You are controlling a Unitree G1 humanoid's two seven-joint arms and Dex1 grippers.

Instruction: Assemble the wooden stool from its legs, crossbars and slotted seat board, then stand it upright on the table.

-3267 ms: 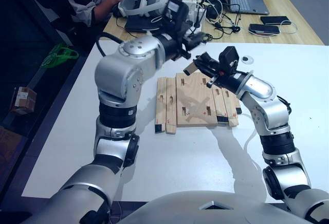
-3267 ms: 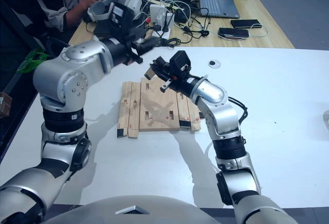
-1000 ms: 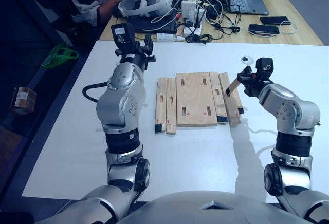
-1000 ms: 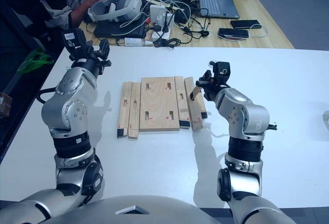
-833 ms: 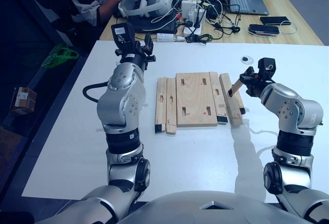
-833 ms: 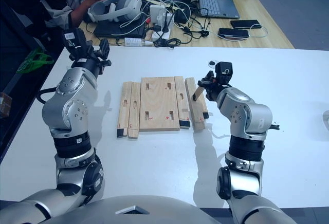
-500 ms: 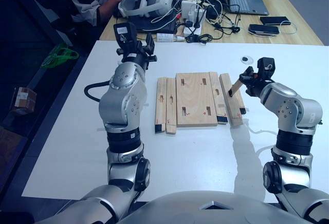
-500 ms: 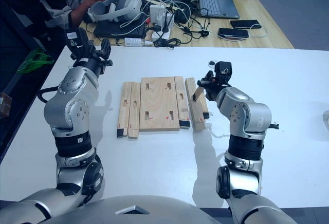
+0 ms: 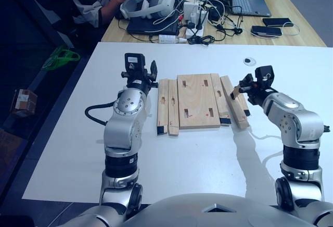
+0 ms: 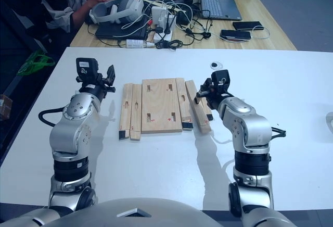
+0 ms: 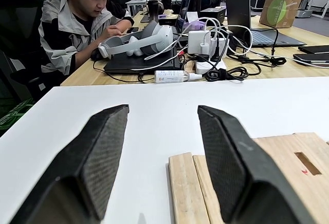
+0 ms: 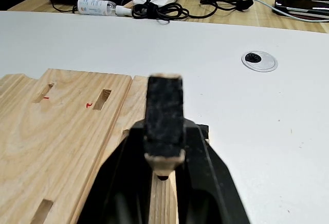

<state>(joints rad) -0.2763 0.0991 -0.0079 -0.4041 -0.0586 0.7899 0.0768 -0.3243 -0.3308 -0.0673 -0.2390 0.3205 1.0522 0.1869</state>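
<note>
Leg: clamped in the right claw, tilted, lower end sloped toward the seat board, which is laid flat on the surface just to its left. Left claw: held wide open, empty, beside two slats.

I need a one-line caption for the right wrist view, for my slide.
Right pincer clamps a black-tipped wooden piece above loose legs beside the slotted seat board on the white table.

We face a white tabletop. Behind it, we see a wooden desk carrying laptops and cables.
</note>
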